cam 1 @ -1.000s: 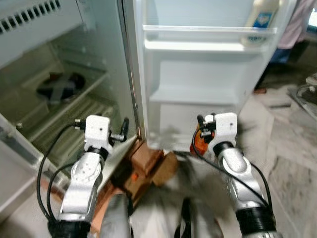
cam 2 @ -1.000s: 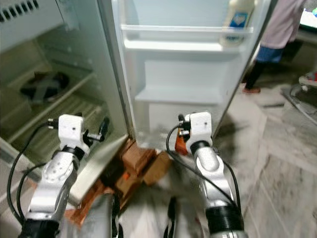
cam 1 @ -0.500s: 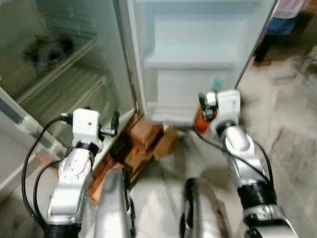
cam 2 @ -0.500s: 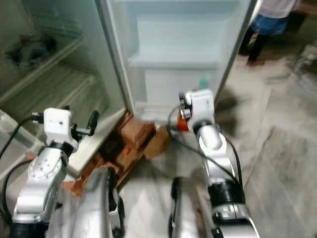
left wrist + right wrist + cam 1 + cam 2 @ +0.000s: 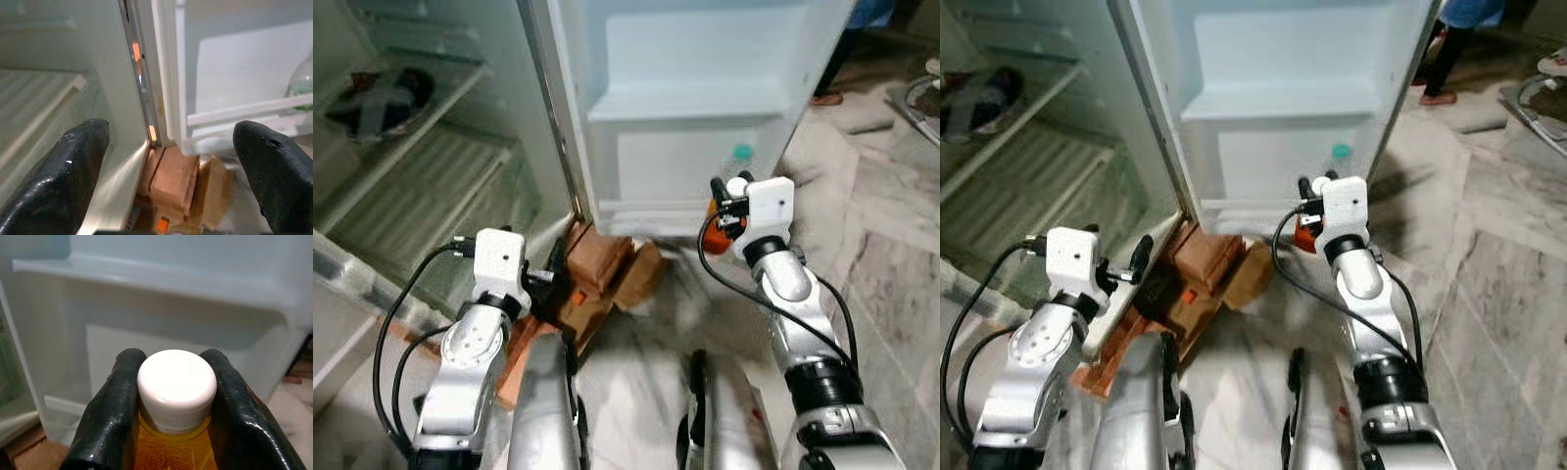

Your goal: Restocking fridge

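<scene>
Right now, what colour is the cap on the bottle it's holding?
White, on the orange bottle; the cap shows best in the right wrist view.

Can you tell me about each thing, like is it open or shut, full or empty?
Fridge door: swung open.
Bottom door shelf: holds a green-capped bottle.
Right pincer: shut on the orange bottle.
Orange bottle: white cap on, upright, near the bottom door shelf.
Left pincer: open, holding nothing, pointed at the door hinge.
Bricks: stacked under the fridge corner.
</scene>
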### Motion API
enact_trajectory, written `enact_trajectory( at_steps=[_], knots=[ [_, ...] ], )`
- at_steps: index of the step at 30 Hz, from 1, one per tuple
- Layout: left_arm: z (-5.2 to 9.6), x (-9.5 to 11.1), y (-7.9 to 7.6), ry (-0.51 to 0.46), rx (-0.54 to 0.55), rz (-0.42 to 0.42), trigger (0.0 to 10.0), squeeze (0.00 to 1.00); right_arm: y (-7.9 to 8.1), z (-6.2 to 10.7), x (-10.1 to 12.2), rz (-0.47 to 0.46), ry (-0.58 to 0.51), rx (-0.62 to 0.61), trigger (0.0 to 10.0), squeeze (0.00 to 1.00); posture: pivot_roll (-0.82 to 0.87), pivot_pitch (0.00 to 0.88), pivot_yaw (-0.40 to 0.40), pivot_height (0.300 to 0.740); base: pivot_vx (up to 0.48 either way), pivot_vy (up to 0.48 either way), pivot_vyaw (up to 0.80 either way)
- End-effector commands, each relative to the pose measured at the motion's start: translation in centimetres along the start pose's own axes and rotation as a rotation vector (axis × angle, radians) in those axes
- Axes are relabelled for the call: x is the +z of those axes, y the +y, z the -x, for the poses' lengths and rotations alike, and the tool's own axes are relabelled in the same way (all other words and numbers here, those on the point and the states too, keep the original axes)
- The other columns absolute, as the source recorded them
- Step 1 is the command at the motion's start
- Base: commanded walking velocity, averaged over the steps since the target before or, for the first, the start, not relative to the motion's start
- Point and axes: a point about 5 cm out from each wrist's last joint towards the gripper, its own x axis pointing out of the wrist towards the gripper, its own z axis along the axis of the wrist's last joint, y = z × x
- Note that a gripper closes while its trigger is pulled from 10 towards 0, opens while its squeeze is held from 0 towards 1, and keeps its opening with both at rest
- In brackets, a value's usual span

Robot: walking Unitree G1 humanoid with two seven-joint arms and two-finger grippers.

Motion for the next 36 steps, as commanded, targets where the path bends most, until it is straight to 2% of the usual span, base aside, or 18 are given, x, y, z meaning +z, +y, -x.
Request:
enact_trajectory(
  at_steps=[1,8,16,20,22,25,29,33,36],
  knots=[
    [-0.3,0.5,-0.2,-0.025,-0.009,0.005,10.0,0.00,-0.2,0.0,1.2,0.017,-0.069,-0.003,10.0,0.00,0.06,0.181,0.043,0.571,0.480,0.000,0.00],
    [-0.6,0.5,-0.6,-0.020,-0.007,0.018,10.0,0.00,0.0,-0.2,1.6,0.042,-0.091,0.016,10.0,0.00,0.06,0.174,0.037,0.571,0.410,0.000,0.00],
    [-0.1,0.2,-0.6,-0.009,0.011,0.037,10.0,0.00,0.7,-0.2,1.4,0.000,-0.087,0.054,10.0,0.00,0.07,0.171,0.028,0.571,0.000,0.000,0.00],
    [0.0,0.1,-0.5,-0.007,0.020,0.038,10.0,0.00,1.6,0.0,1.4,-0.040,-0.084,0.110,10.0,0.00,0.07,0.173,0.027,0.571,0.000,0.000,0.00],
    [0.1,0.1,-0.5,-0.006,0.025,0.038,10.0,0.00,2.6,0.5,1.4,-0.088,-0.082,0.184,10.0,0.00,0.07,0.173,0.028,0.571,0.000,0.000,0.00],
    [0.1,0.1,-0.4,-0.005,0.028,0.037,10.0,0.00,3.6,1.2,1.4,-0.096,-0.089,0.267,10.0,0.00,0.07,0.174,0.030,0.571,0.000,0.000,0.00],
    [0.0,0.2,-0.4,-0.006,0.031,0.032,10.0,0.00,4.1,1.7,1.3,-0.111,-0.082,0.287,10.0,0.00,0.07,0.178,0.033,0.571,0.000,0.000,0.65],
    [0.1,0.2,-0.3,-0.005,0.032,0.029,10.0,0.00,4.3,1.9,1.1,-0.101,-0.071,0.289,10.0,0.00,0.07,0.189,0.038,0.571,0.000,0.000,0.52],
    [0.3,0.1,-0.4,0.002,0.036,0.019,10.0,0.00,3.7,1.7,1.0,-0.040,-0.069,0.246,10.0,0.00,0.07,0.197,0.040,0.571,0.000,0.000,0.00]
  ],
)
